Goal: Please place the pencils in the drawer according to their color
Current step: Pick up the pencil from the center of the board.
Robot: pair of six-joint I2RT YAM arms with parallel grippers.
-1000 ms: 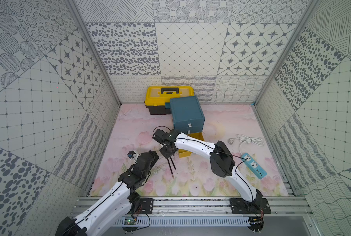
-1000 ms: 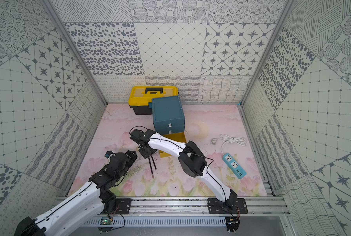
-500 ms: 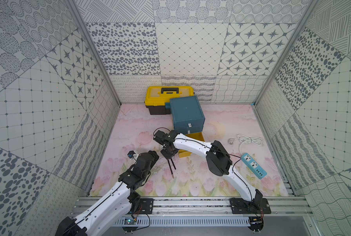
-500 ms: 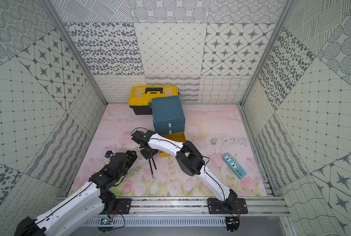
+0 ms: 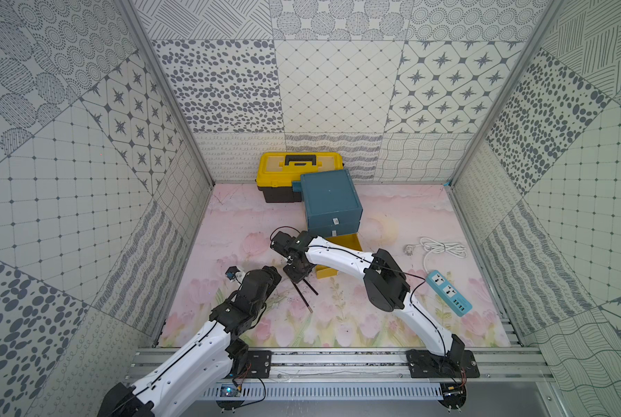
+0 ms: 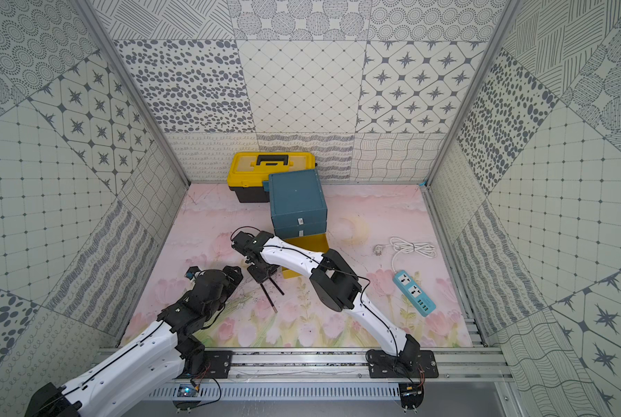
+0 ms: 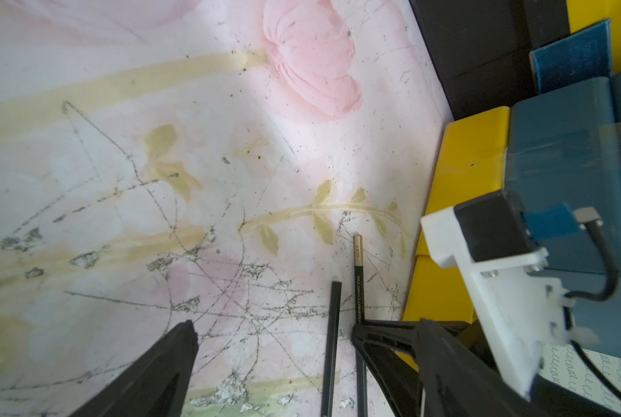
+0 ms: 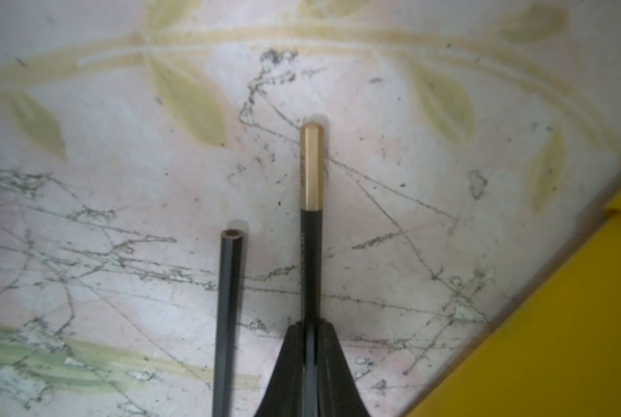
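The left gripper (image 7: 307, 323) hangs low over the flowered mat (image 5: 374, 317) with its jaws spread wide and holds nothing. In the left wrist view both pencils show in the gap between its fingers, and neither finger touches them.

The plain black pencil (image 8: 229, 307) lies flat on the mat. The gold-capped pencil (image 8: 311, 234) lies parallel to it, a narrow gap away on the side toward the yellow drawer (image 5: 327, 271). In the wrist views both long axes run straight out from the right gripper (image 8: 311, 335). The gold cap reaches farthest, and the plain pencil's flat cut end stops shorter.

The right gripper's jaws are clamped together on the black shaft of the gold-capped pencil, well back from the cap. Whether that pencil rests on the mat or sits just off it cannot be told.

In both top views the pencils' other ends stick out from under the right gripper toward the near edge, slanting rightward. There they are too thin to tell which is which.

The yellow drawer stands pulled out at the foot of the teal cabinet (image 5: 329, 202), just beside the pencils. The right arm crosses it and hides part of its inside.

A yellow toolbox (image 5: 298, 168) stands behind the cabinet. Farther right lie a white cable (image 5: 442, 249) and a blue power strip (image 5: 448, 292).
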